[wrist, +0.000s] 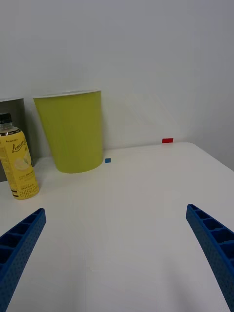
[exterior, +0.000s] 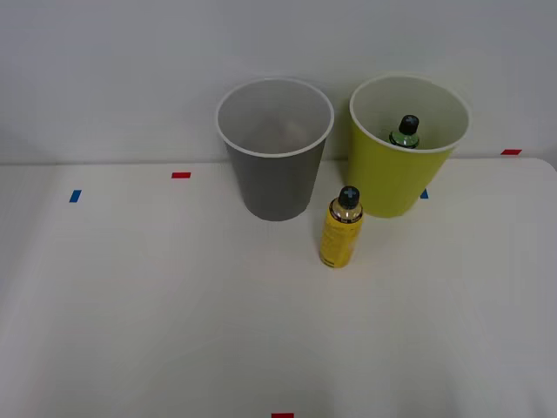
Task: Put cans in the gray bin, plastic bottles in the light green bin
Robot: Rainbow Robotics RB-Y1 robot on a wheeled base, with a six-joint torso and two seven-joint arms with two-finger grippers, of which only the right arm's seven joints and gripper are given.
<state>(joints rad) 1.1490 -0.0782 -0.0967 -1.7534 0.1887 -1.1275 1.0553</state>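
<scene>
A yellow bottle point(exterior: 341, 228) with a black cap stands upright on the table point(exterior: 157, 313), centre of the front view, just in front of the gap between the gray bin point(exterior: 275, 148) and the green bin point(exterior: 406, 148). A dark green bottle point(exterior: 405, 132) already sits inside the green bin, only its capped top showing. A faint reddish shape shows in the bottom of the gray bin; what it is cannot be made out.

The tool point(wrist: 117, 253) is spread wide and holds nothing, its blue fingers point(wrist: 19, 243) at the two lower corners of the wrist view. There the yellow bottle stands at the left edge, well off the line between the fingers.

The main risk is likely the approach. The bottle is tall and narrow, so a finger brushing it from the side could tip it and send it rolling. It stands close to both bins, so a wide tool could nudge either one. On the drop, the two rims sit near each other, and a release too far toward the gray bin would put it in the wrong one.
</scene>
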